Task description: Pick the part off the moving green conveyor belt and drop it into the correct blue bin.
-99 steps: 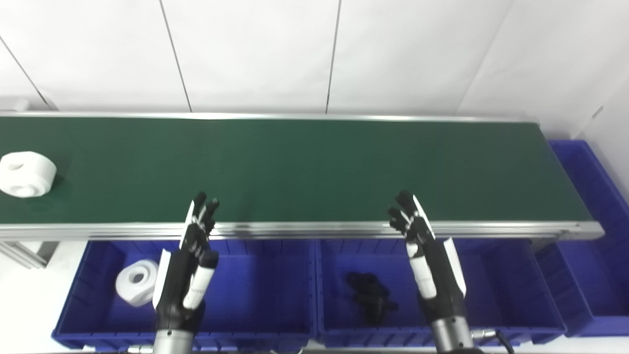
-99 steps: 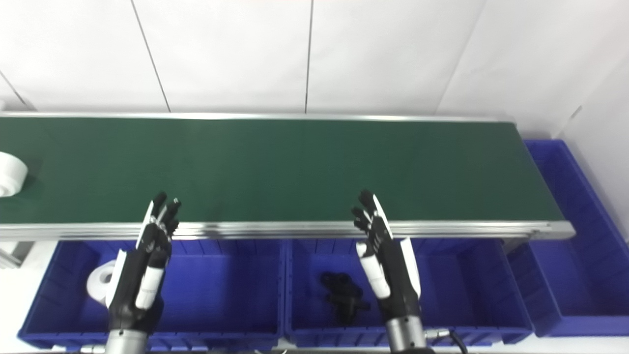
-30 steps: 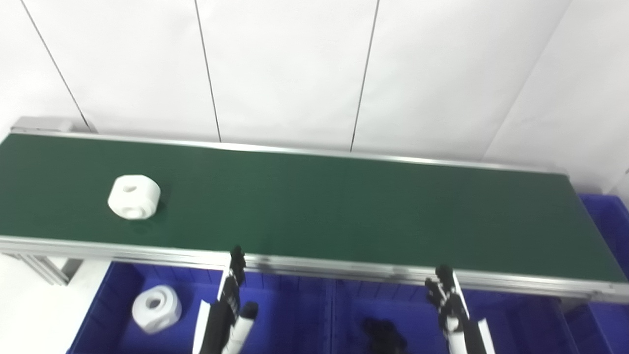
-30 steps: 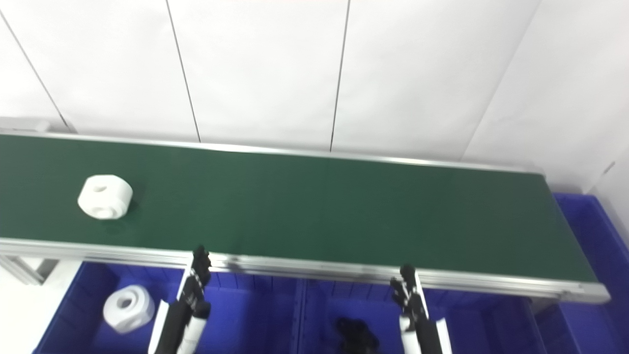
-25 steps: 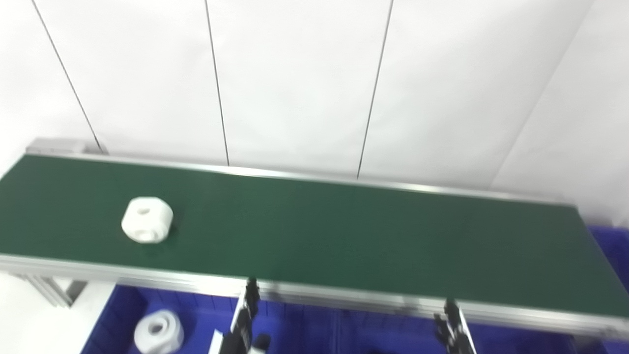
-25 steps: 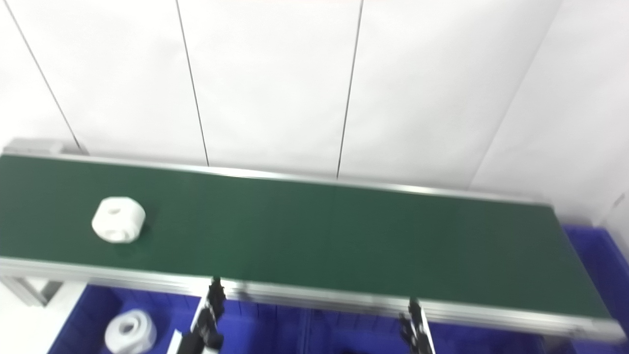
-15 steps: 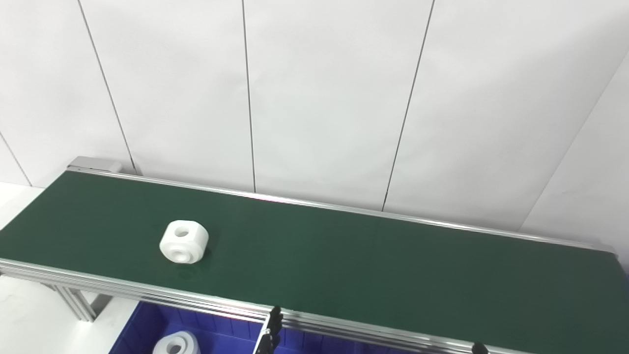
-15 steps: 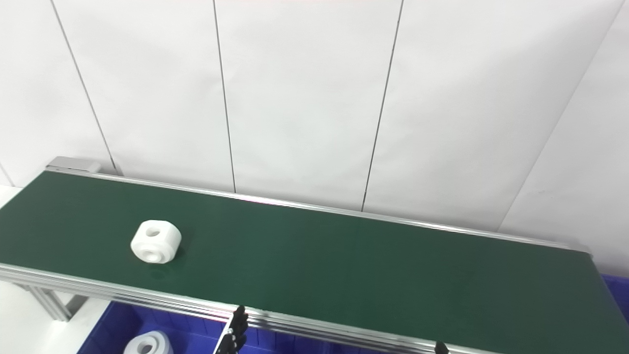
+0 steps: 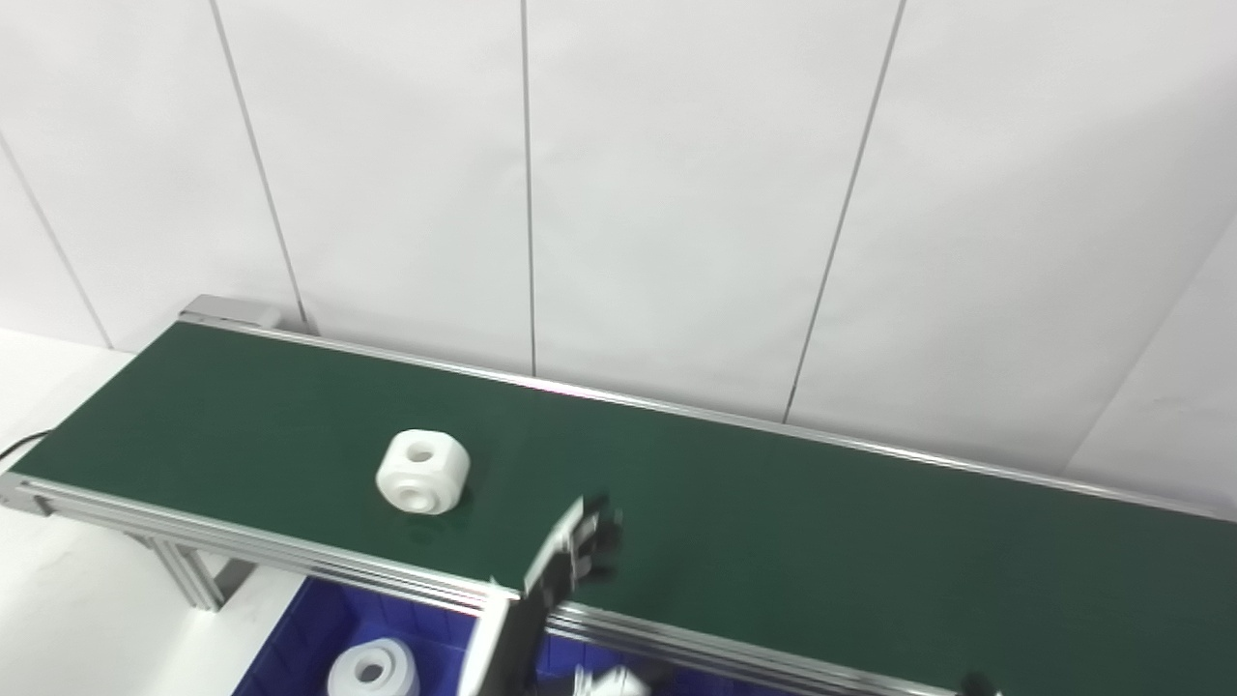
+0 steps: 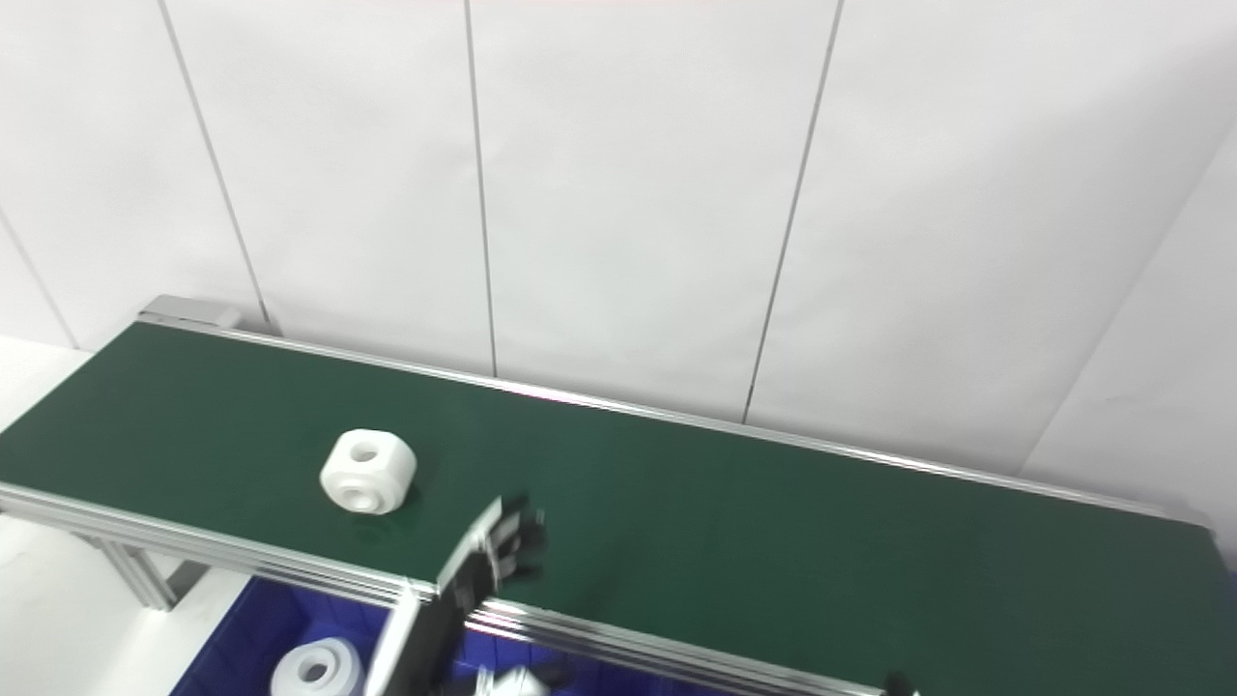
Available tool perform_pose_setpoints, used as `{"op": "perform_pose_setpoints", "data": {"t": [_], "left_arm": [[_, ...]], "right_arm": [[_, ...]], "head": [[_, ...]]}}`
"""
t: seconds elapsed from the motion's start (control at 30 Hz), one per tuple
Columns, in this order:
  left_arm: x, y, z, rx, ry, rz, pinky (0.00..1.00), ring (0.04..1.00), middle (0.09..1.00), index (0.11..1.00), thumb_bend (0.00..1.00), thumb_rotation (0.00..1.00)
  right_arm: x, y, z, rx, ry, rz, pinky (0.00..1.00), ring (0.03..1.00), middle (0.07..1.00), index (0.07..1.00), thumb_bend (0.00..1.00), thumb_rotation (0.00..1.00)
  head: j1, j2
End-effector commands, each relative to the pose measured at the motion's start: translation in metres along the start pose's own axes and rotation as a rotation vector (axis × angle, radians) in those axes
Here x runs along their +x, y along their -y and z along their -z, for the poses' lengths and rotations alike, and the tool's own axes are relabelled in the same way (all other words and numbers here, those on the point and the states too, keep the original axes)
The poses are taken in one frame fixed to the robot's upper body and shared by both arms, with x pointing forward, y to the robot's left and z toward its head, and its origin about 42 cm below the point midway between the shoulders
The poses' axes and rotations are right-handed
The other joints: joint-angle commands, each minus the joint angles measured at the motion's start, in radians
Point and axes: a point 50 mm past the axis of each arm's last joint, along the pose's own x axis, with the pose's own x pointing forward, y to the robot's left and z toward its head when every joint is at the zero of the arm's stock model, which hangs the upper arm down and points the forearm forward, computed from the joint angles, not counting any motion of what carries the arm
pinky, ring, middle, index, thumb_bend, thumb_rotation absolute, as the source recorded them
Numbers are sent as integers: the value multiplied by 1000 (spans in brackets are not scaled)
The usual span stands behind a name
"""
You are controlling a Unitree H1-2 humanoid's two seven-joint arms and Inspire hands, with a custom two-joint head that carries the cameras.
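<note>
Left hand (image 9: 578,551) is raised over the belt's (image 9: 773,541) near edge at lower centre, fingers spread, holding nothing; half a second ago only its fingertips showed at the bottom edge. Right hand (image 9: 976,684) shows only a dark tip at the bottom edge; its state cannot be told. The view has also shifted. The part (image 9: 422,471), a white block, lies on the belt left of centre, just left of the left hand and apart from it. One bore faces up, another faces the near rail; no long axis is evident. Bare belt extends right. A similar white piece (image 9: 371,669) lies in the bin (image 9: 290,648) at lower left.
</note>
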Motion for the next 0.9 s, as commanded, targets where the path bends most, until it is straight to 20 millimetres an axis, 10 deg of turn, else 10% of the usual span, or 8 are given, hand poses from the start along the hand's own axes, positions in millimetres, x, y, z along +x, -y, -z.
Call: {"op": "perform_pose_setpoints", "data": {"t": [0.0, 0.37, 0.87], "left_arm": [[16, -10, -10, 84, 28, 32, 907, 887, 884, 906, 826, 442], [101, -77, -10, 574, 109, 258, 803, 861, 881, 838, 917, 352], [190, -81, 20, 929, 83, 495, 877, 866, 863, 821, 954, 264]], "right_arm": [[5, 3, -10, 4, 26, 2, 1000, 995, 1000, 1000, 767, 1000], [7, 9, -12, 23, 24, 8, 952, 958, 992, 1000, 752, 1000], [3, 9, -6, 12, 20, 2, 906, 922, 970, 984, 784, 999]], "head": [[1, -1], [-14, -12], [-47, -11]]}}
